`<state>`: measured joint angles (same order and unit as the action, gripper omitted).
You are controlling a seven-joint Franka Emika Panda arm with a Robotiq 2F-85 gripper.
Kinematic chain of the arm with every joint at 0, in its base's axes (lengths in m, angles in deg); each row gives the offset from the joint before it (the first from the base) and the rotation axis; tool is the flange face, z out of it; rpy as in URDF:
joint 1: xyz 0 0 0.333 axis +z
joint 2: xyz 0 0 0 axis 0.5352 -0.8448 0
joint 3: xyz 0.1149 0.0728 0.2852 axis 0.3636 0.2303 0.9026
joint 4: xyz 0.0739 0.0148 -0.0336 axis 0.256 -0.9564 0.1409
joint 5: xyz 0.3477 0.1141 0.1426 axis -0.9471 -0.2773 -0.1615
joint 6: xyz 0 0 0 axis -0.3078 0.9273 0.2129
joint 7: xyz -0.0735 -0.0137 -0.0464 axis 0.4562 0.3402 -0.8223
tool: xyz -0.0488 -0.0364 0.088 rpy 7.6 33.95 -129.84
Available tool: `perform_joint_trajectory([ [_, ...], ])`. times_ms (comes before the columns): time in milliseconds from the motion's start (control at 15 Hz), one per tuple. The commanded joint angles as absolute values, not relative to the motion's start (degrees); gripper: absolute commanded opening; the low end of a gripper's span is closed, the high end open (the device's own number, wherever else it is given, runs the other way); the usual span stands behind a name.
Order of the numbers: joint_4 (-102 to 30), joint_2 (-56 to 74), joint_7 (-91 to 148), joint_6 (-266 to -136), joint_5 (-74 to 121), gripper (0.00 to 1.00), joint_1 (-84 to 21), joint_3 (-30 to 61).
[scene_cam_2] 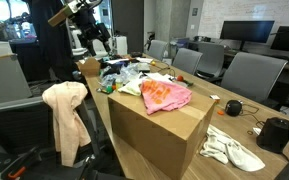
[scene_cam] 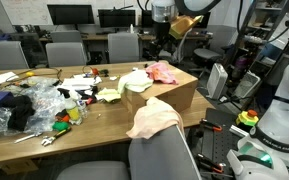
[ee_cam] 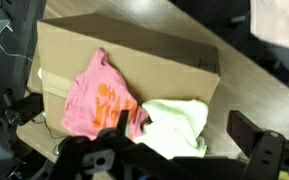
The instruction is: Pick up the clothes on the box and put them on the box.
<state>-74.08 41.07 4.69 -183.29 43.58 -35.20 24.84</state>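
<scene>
A cardboard box (scene_cam: 174,95) (scene_cam_2: 154,130) (ee_cam: 134,45) stands on the wooden table. A pink and orange garment (scene_cam: 164,72) (scene_cam_2: 166,96) (ee_cam: 96,95) lies on its top. A pale green-white cloth (scene_cam: 134,81) (ee_cam: 176,122) lies at one end of the box, next to the pink garment. My gripper (ee_cam: 184,128) hangs well above the box with its fingers wide apart and nothing between them. In the wrist view it is over the pale cloth. It also shows in both exterior views (scene_cam: 166,42) (scene_cam_2: 96,40).
A beige garment (scene_cam: 154,118) (scene_cam_2: 69,112) hangs over a chair back beside the table. A white cloth (scene_cam_2: 234,148) lies on the table next to the box. Plastic bags and small clutter (scene_cam: 39,105) cover the table's other half. Office chairs (scene_cam: 64,52) surround the table.
</scene>
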Motion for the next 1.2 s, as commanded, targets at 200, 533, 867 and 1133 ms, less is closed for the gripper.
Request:
perform_joint_trajectory([
  [200,-63.32,30.68,-10.96,-192.22,53.43,1.00,-38.07,24.26],
  [533,-56.60,22.57,-15.97,-190.78,54.89,1.00,-37.53,20.58],
  [867,-52.47,16.39,-15.90,-192.05,52.30,1.00,-37.08,16.63],
  [1133,-50.73,12.39,-14.41,-194.64,48.09,1.00,-37.63,13.95],
])
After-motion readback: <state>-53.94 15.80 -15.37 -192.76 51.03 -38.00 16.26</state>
